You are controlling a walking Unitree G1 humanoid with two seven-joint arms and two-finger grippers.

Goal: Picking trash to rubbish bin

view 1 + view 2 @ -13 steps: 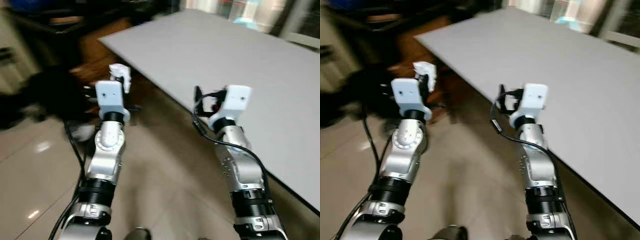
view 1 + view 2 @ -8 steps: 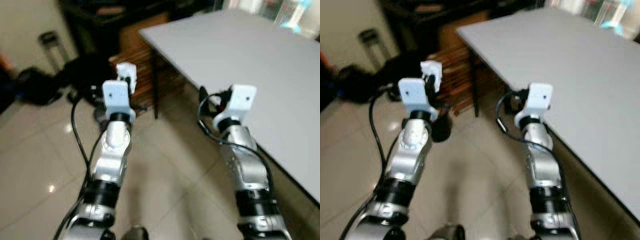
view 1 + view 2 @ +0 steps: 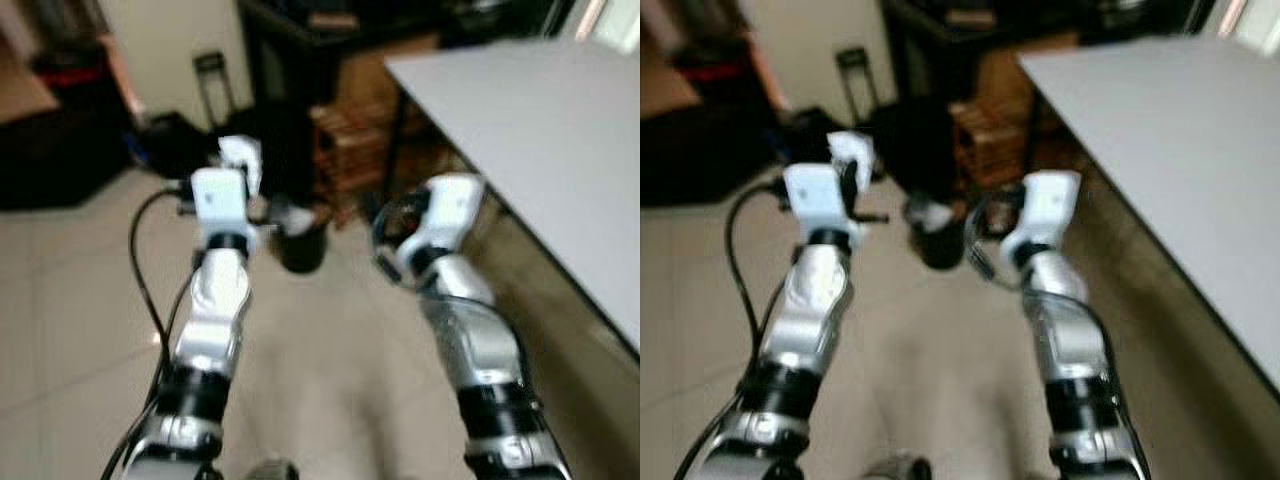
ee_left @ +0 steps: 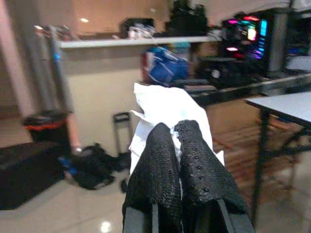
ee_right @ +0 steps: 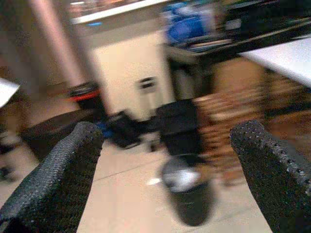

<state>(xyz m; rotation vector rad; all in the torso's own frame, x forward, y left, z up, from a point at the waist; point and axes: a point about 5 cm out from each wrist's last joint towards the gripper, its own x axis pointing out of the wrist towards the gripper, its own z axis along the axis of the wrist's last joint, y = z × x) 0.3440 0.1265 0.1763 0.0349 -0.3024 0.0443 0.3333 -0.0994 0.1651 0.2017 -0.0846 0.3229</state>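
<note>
Pinching a crumpled piece of white paper trash [image 4: 163,109], the left gripper [image 4: 181,160] has its two black fingers pressed together on the sheet, which sticks out beyond the fingertips and fans out to either side of them. In the head views that same white scrap [image 3: 240,155] sits just past the raised left wrist, held up in front of the robot over the beige tiled floor [image 3: 70,300].

The right gripper [image 5: 165,160] is spread wide, its fingers far apart with nothing between them. Straight ahead of it, framed in the gap between the fingers, a small round black rubbish bin [image 5: 189,191] stands on the floor with something pale at its mouth. From the head, the bin [image 3: 938,232] lies between and beyond the two grippers. Off to the right gripper's outer side runs a large grey flat table [image 3: 530,110]. The pictures are blurred.
</note>
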